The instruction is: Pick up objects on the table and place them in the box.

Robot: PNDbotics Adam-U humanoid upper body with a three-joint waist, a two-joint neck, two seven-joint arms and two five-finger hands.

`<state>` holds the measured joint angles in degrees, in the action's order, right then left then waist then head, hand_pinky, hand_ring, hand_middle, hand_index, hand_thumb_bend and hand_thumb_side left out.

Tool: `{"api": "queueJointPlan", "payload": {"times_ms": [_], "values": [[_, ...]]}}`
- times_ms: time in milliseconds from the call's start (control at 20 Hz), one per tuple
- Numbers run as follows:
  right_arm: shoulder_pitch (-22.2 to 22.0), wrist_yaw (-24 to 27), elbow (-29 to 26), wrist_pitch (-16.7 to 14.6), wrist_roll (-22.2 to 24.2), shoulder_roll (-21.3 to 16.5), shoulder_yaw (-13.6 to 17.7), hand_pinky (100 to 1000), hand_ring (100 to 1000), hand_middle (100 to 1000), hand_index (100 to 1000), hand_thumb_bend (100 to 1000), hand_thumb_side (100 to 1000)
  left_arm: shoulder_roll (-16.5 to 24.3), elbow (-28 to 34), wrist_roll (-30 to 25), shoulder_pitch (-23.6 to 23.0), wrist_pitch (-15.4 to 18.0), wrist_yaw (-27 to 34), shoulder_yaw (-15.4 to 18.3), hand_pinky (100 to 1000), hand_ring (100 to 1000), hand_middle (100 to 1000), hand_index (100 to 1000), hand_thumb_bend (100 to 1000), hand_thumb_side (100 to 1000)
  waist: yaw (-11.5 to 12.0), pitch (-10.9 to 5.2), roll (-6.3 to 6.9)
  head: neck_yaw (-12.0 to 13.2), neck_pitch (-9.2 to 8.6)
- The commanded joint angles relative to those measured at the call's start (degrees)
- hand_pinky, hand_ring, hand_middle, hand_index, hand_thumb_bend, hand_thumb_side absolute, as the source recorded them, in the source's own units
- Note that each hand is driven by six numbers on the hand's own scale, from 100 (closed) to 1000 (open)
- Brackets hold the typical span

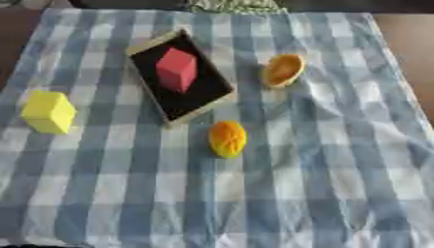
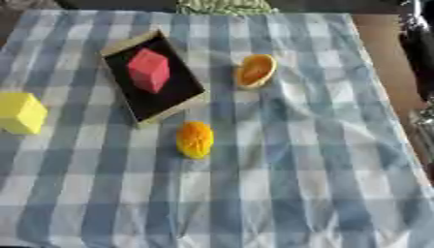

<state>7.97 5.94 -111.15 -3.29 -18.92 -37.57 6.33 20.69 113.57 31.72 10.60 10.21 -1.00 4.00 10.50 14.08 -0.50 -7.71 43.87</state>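
Observation:
A shallow box [image 1: 147, 44] with a tan rim and a black inside lies askew at the upper left of the checked cloth. A red block [image 1: 176, 69] stands inside it. To the left, a yellow block [image 1: 48, 112] rests on the cloth. An orange rounded object [image 1: 227, 139] lies just below the box's lower corner. A second orange object, hollow like a shell [image 1: 283, 70], sits to the right of the box. A black and silver part of my right arm or hand [image 2: 419, 53] shows at the right edge of the right eye view, off the cloth. My left hand is out of view.
The blue and white checked cloth [image 1: 322, 184] covers the table, with brown tabletop [image 2: 381, 43] showing beside it at the upper right. A green-patterned thing [image 1: 237, 6] lies at the far edge.

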Motion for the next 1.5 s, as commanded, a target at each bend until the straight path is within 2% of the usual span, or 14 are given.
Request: {"api": "queueJointPlan", "payload": {"times_ms": [50,300,600,850,1150,1300,1500], "values": [[0.2,0.1,-0.5,-0.1,0.1,-1.3,0.5,963,856,811,861,100,723,1.0,1.0,0.0,0.3,0.2,0.2,0.1,771,741,776,840,301,541,0.0,-1.41,0.02,0.1,0.24],[1.4,-0.5,0.0,0.2,1.0,-3.2,0.0,957,868,824,873,100,713,1.1,1.0,-0.1,0.4,0.1,0.2,0.0,771,741,776,840,301,540,0.1,-1.48,0.02,0.1,0.24],[6.7,-5.1,2.1,2.0,5.8,-11.0,-3.6,925,882,842,892,100,702,1.5,1.0,-0.4,0.5,0.0,0.2,-0.2,772,741,776,840,300,539,0.3,-1.73,-0.22,-0.1,0.24],[12.5,-9.2,6.8,2.7,9.9,-17.7,-9.7,898,886,845,900,100,699,1.9,1.0,-0.7,0.6,-0.1,0.4,-0.6,771,741,776,839,299,540,0.7,-1.85,-0.66,-0.6,0.24],[16.0,-14.5,11.6,0.6,15.2,-26.2,-18.3,885,901,859,912,100,618,2.0,1.0,-1.1,1.0,-0.1,0.8,-1.1,771,741,776,839,297,543,1.8,-1.62,-0.82,-1.7,0.24],[17.5,-17.0,13.8,-0.1,17.7,-27.2,-21.6,885,903,861,914,100,607,2.0,1.0,-1.4,1.1,-0.1,1.1,-1.3,771,741,776,839,296,544,2.0,-1.60,-0.90,-2.0,0.24],[20.5,-20.3,17.9,-1.5,21.0,-26.1,-25.2,890,911,870,922,100,594,2.0,1.0,-1.6,1.1,-0.2,1.3,-1.5,771,741,776,839,294,546,2.2,-1.67,-0.97,-2.3,0.24]]}}
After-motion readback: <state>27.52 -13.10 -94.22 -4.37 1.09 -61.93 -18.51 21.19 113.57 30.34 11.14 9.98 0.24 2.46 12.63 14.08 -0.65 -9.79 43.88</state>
